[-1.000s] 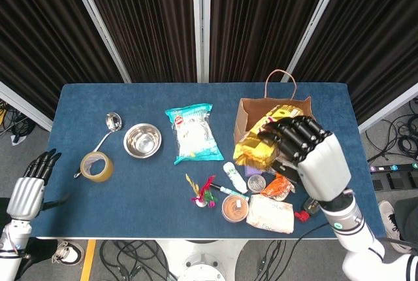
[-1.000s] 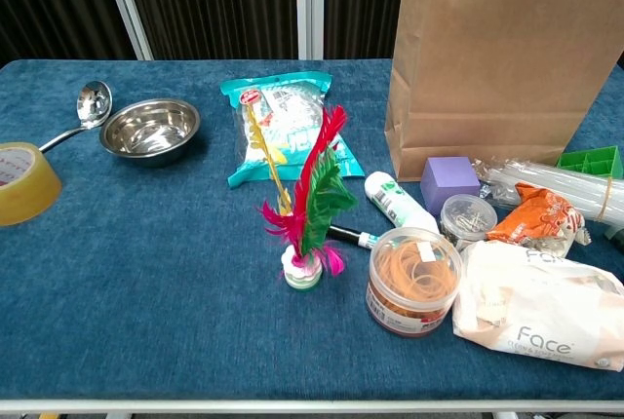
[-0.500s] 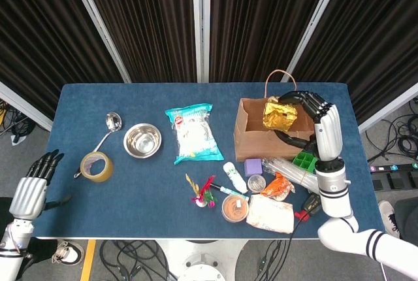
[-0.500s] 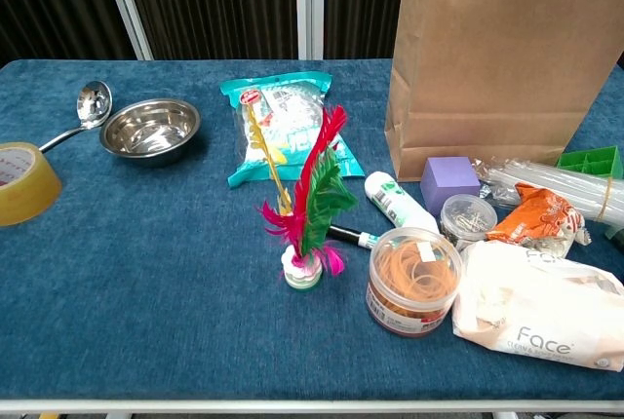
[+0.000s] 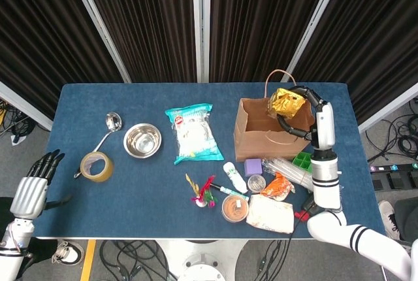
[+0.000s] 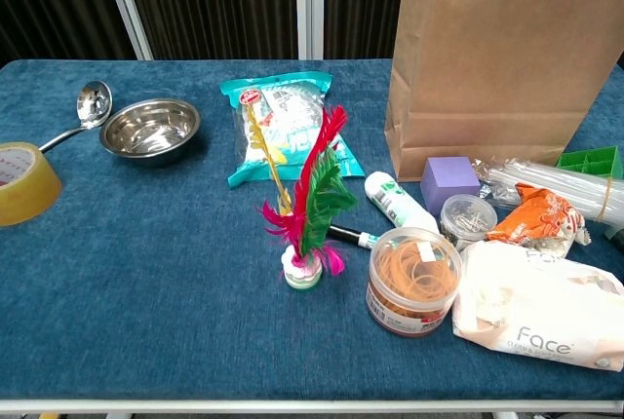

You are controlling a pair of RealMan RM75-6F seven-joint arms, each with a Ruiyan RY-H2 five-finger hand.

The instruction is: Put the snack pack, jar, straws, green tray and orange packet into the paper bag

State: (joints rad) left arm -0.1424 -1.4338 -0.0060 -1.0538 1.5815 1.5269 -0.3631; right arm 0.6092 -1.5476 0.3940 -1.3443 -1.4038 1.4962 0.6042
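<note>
While the right hand [image 5: 305, 112] grips the gold snack pack [image 5: 285, 103] above the open top of the paper bag [image 5: 261, 131], the left hand [image 5: 36, 180] hangs off the near left corner of the table [image 5: 98, 209] with its fingers straight and apart, holding nothing. Just in front of the bag, on the blue cloth, lie the other things for packing: the bundle of clear straws [image 6: 546, 183], the green tray [image 6: 590, 161] at the far right edge, the orange packet [image 6: 531, 214] resting against the straws, and the jar [image 6: 413, 281] of rubber bands near the front edge. A purple cube [image 6: 449, 181], a small round tub of clips [image 6: 465, 218] and a white pouch [image 6: 541, 312] sit among them. Further left are a feather toy [image 6: 307, 214], a teal bag of snacks [image 6: 278, 122], a steel bowl [image 6: 149, 130], a ladle [image 6: 83, 112] and a roll of tape [image 6: 24, 182]
</note>
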